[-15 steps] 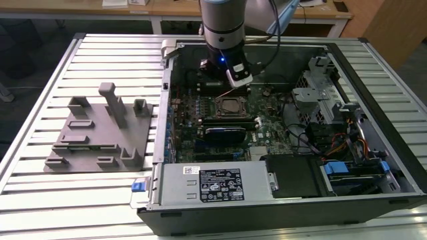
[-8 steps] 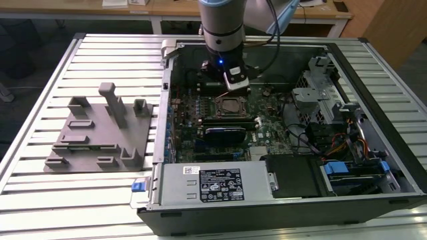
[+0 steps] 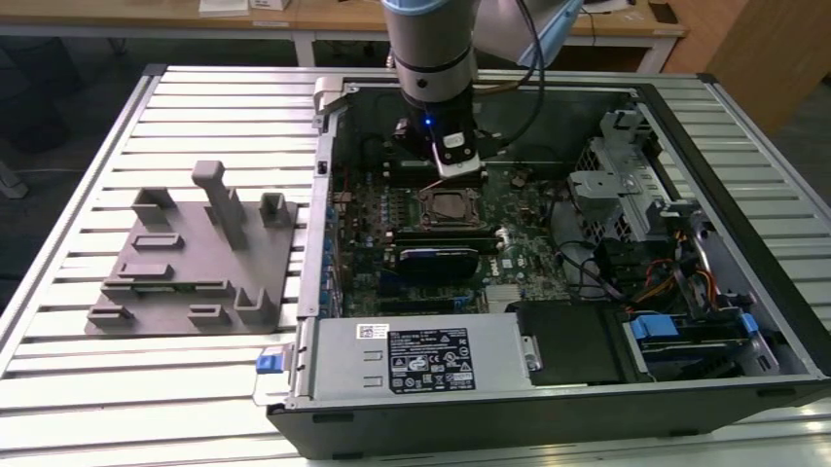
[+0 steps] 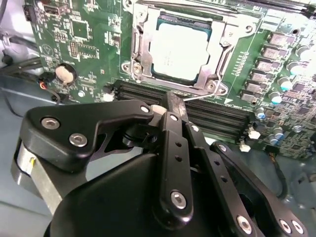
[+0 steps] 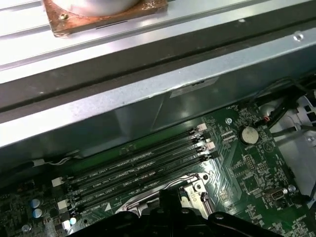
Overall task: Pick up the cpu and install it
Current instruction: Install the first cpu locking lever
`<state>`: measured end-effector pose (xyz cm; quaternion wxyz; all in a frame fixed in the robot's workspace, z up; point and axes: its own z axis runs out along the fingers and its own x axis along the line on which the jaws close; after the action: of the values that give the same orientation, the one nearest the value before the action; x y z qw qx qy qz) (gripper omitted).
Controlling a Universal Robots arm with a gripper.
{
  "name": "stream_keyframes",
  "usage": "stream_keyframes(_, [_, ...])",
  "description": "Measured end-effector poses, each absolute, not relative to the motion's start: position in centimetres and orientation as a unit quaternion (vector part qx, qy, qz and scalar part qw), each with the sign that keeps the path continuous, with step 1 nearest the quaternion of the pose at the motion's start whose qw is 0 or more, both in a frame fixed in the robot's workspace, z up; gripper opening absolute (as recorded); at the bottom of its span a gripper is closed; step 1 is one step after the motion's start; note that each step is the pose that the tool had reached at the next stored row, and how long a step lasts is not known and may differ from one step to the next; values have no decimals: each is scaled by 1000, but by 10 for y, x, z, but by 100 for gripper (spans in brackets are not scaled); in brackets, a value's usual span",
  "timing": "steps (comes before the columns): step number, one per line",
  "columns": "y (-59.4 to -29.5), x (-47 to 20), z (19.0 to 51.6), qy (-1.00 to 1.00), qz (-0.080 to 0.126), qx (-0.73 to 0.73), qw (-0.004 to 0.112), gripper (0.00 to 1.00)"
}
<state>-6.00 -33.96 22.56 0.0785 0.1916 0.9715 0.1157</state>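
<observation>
Black gripper (image 4: 168, 106), fingers seemingly pressed together and empty, hangs beside the socket (image 4: 139, 49) since the cpu (image 4: 180, 49) already sits inside.

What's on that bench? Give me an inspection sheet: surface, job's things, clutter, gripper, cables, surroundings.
Surface: slatted metal table carrying an open computer case.
Job's things: cpu lies inside the socket frame on the motherboard.
Clutter: grey fixture block beside the case, at the exterior view's left.
Gripper: gripper over the memory slots, next to the socket, apart from the cpu.
Cables: bundled wires inside the case.
Surroundings: wooden desks behind.
</observation>
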Motion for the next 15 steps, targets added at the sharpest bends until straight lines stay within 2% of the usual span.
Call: stream_keyframes(15, [-327, -60, 214, 972, 111, 192, 80, 11])
